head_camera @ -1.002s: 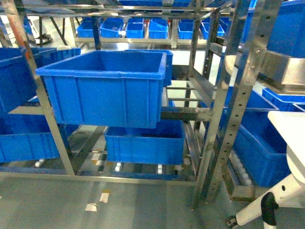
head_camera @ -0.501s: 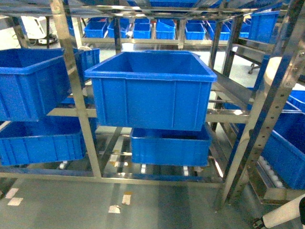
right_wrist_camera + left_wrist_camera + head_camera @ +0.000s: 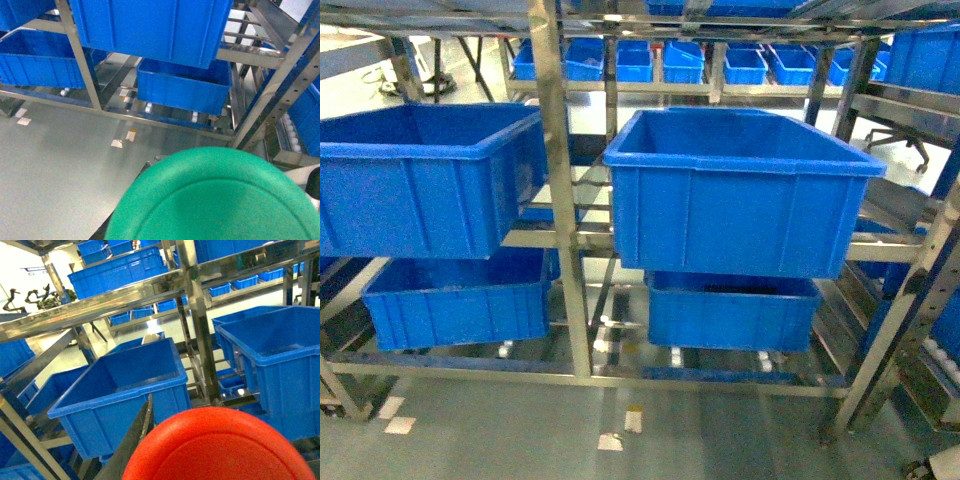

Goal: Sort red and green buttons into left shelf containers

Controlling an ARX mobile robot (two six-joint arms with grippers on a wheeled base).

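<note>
The red button's cap (image 3: 220, 450) fills the bottom of the left wrist view, held in my left gripper (image 3: 212, 465); one dark finger (image 3: 134, 437) shows beside it. The green button's cap (image 3: 215, 200) fills the bottom of the right wrist view, held in my right gripper (image 3: 210, 220), whose finger edge (image 3: 146, 166) barely shows. Two large deep blue bins stand on the middle shelf ahead, one on the left (image 3: 420, 180) and one on the right (image 3: 740, 190). The left wrist view looks over the left bin (image 3: 115, 400) and the right bin (image 3: 270, 355). Neither gripper appears in the head view.
Steel uprights (image 3: 560, 200) and rails of the shelf frame separate the bins. Shallower blue bins (image 3: 460, 300) (image 3: 730, 310) sit on the bottom shelf. Small blue trays (image 3: 650, 65) line a far rack. Grey floor (image 3: 55, 165) lies before the shelf, and another rack post (image 3: 910, 320) stands at the right.
The head view has swung left: the bins and shelf posts slid rightward in the frame, a second large bin came fully into view at the left, and the white robot part at lower right mostly left view.
</note>
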